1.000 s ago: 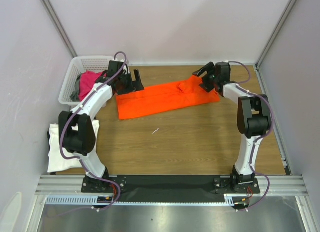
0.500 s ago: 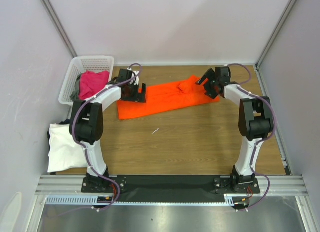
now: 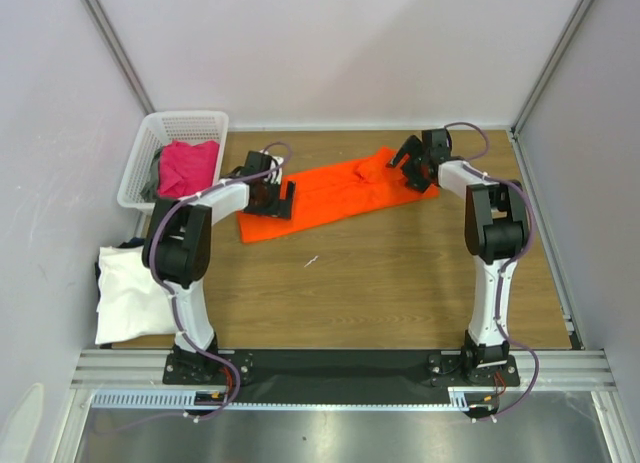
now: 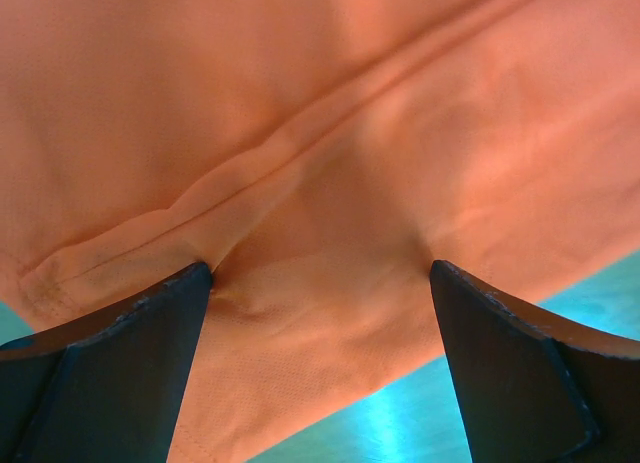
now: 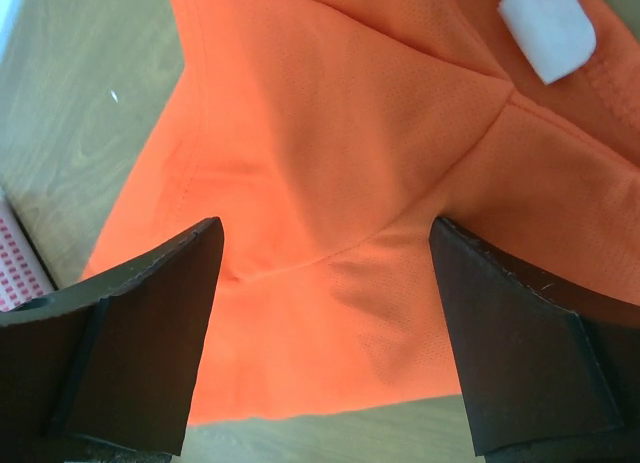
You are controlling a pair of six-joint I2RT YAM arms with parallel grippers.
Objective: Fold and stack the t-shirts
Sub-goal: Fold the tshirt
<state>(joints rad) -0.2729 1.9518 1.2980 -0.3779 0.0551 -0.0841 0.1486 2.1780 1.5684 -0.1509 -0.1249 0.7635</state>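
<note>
A bright orange cloth t-shirt (image 3: 335,193) lies across the far wooden tabletop (image 3: 380,283). The left gripper (image 3: 279,196) and right gripper (image 3: 408,168) sit at its ends, jaws spread.

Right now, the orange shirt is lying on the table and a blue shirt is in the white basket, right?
Not quite. The white basket holds a magenta-pink shirt, not a blue one; the top view shows it. The orange shirt is lying on the table, as you said.
</note>
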